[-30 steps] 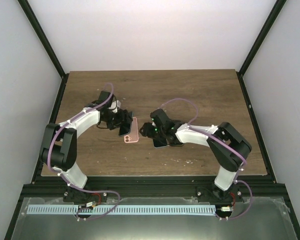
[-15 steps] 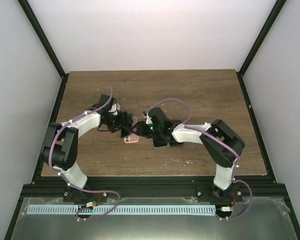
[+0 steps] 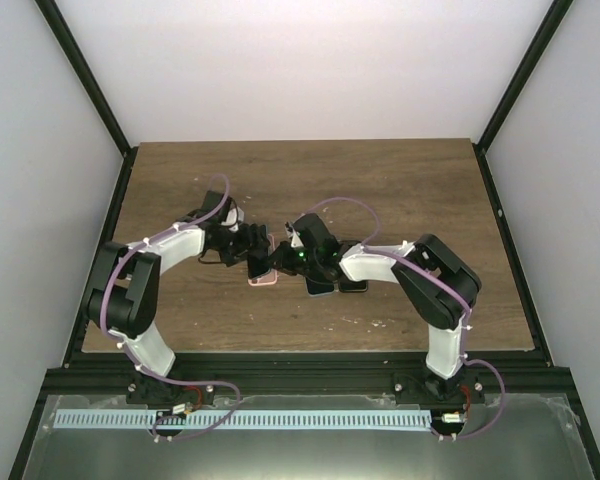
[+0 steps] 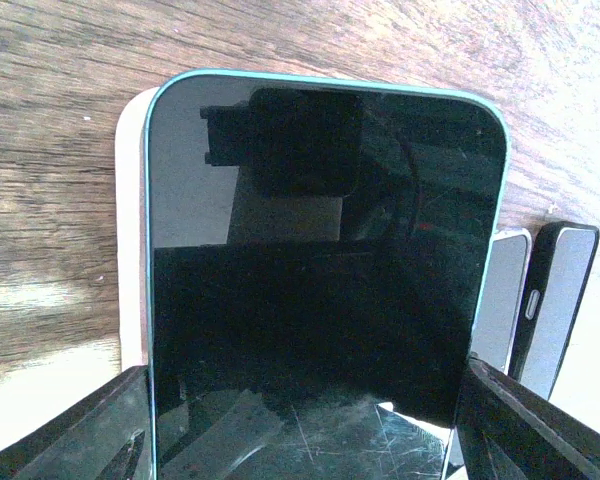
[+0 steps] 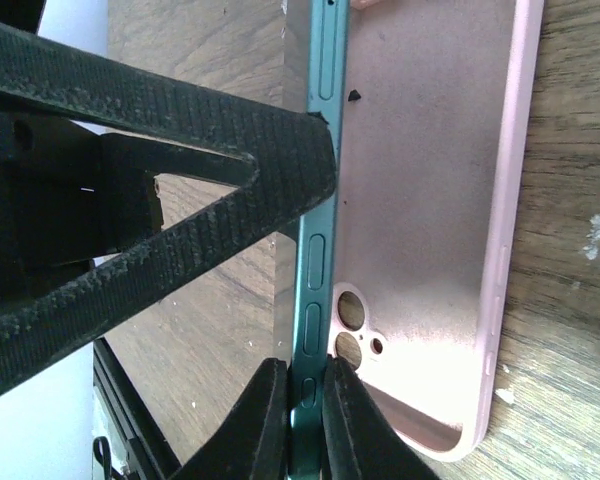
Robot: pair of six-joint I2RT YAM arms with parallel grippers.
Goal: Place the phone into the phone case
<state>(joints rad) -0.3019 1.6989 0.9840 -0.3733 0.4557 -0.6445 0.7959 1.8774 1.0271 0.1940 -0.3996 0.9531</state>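
Two grips: the phone (image 4: 320, 260) is clamped across its width by the left end effector (image 4: 302, 400), and its teal edge is pinched between the closed fingers of the right end effector (image 5: 305, 400).
Phone position: it is held off the counter (image 3: 400, 190), steeply tilted, with one long edge running along a long wall of the case (image 5: 430, 200). Contact with that wall cannot be told.
Case: it is laid flat and empty, open side up, with the lens cut-out at the end nearer the right end effector.
Step judged: the phone is being seated into the case, and no edge is yet seen tucked in.
Entry: the lower long edge is best set under the case lip first, then the phone hinged down flat.
Alignment: the corners should be squared to the case before any pressing. The lens end should be matched to the cut-out, though the phone's back is hidden, so this cannot be checked.
Release order: the right pinch is probably best let go before the phone lies flat, or its fingers may be trapped against the wall.
Force: pressure should be directed downward, since a light case is likely to slide under a sideways push.
Clearance: the other phones (image 4: 505, 300) lie just beside the case and should not be swept.
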